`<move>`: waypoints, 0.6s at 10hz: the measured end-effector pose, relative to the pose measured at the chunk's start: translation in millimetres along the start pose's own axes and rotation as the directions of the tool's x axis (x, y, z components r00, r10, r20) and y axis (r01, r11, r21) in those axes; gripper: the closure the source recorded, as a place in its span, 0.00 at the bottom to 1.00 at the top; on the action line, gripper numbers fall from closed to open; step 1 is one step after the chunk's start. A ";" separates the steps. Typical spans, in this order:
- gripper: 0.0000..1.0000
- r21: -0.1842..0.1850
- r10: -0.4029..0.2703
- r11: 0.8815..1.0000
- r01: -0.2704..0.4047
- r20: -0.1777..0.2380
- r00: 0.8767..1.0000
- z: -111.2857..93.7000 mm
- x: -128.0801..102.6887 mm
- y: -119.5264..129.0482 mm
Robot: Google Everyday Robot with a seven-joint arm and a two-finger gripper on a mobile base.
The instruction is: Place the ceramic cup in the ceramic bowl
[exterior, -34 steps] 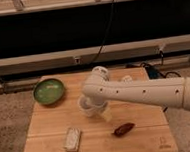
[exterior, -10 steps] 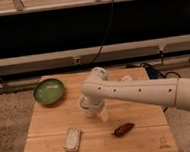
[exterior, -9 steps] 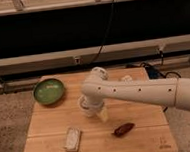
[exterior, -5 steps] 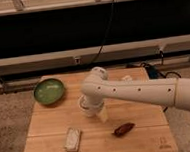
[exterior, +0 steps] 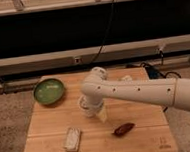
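The ceramic bowl (exterior: pixel 48 91) is green-glazed with a pale patch inside and sits at the far left corner of the wooden table. The ceramic cup (exterior: pixel 85 106) is a small whitish tumbler near the table's middle, mostly covered by my white arm. My gripper (exterior: pixel 90 108) hangs down from the bent wrist right at the cup, largely hidden by the arm. The cup is to the right of the bowl and nearer the front, apart from it.
A pale gripper finger shows just right of the cup under the arm. A dark brown oblong object (exterior: pixel 124 129) lies front right. A flat grey-white packet (exterior: pixel 72 139) lies front left. The wooden table (exterior: pixel 47 125) ends at gravel floor; dark rails stand behind.
The arm has barely shifted over the cup. The cup, the bowl and the other things stay where they were.
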 end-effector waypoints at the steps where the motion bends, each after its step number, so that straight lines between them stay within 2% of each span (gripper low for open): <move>1: 0.27 0.000 -0.001 1.000 0.001 0.003 1.000 1.1 -0.6 -0.1; 3: 0.20 0.002 -0.003 1.000 0.003 0.007 1.000 0.5 -1.9 -1.2; 4: 0.22 0.002 -0.005 1.000 0.005 0.009 1.000 1.5 -2.1 -0.5; 5: 0.27 0.004 -0.006 1.000 0.006 0.011 1.000 3.9 -1.6 1.0; 6: 0.39 0.005 -0.006 1.000 0.006 0.013 1.000 10.5 1.4 5.6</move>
